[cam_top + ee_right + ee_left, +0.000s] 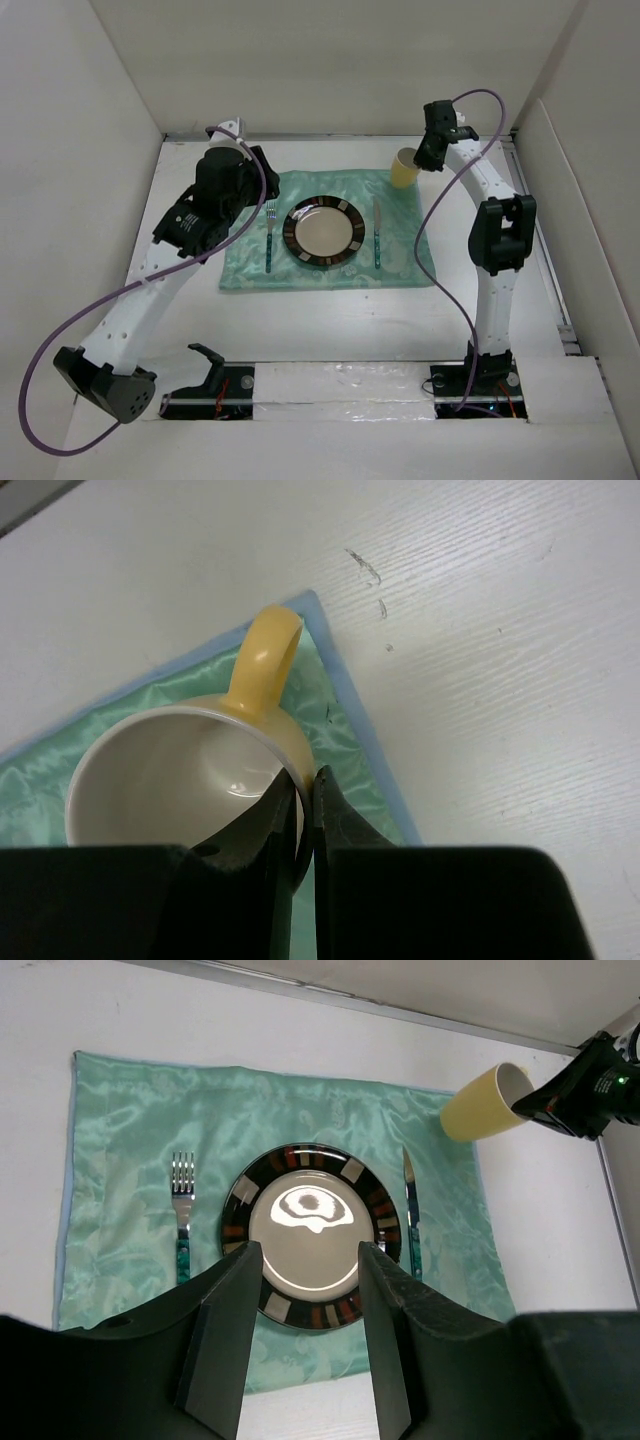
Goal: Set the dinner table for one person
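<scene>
From above, I see the dinner table (330, 320). It is big, flat and dull white, with white walls along its sides. It lies under both arms and the green placemat (400, 268). My left arm (140, 310) hides the placemat's far left corner.

In the left wrist view, the left gripper (308, 1330) has its jaws spread with nothing between them. Its fingers hide bits of the rim of the plate (310, 1220).

In the right wrist view, the right gripper (305, 792) pinches the wall of the yellow mug (262, 655) over the placemat's corner. I cannot tell if the mug touches the cloth.
</scene>
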Robot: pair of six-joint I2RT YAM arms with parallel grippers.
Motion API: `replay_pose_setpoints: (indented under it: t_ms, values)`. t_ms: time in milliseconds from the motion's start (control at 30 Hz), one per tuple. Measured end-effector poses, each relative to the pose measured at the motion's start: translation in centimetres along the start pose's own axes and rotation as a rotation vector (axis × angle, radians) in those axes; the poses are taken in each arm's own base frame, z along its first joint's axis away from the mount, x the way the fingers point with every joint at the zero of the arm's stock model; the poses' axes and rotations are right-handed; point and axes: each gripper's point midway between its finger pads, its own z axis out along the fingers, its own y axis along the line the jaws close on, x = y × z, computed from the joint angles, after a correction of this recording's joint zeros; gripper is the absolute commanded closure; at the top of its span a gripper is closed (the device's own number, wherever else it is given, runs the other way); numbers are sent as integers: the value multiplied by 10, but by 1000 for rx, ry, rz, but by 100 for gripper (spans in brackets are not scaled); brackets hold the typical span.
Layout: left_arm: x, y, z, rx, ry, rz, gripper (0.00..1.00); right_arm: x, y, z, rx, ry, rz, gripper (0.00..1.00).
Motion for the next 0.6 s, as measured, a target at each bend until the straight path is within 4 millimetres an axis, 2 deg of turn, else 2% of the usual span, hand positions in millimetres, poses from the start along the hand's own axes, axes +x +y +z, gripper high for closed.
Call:
replay_pose_setpoints:
  t_ms: [267,600]
  values:
    - [4,-3,12,8,5,8,59,1,1,2,0,8,-13,100]
    - [12,-1,19,2,24,12,58,16,-6,26,50,46,-38,100]
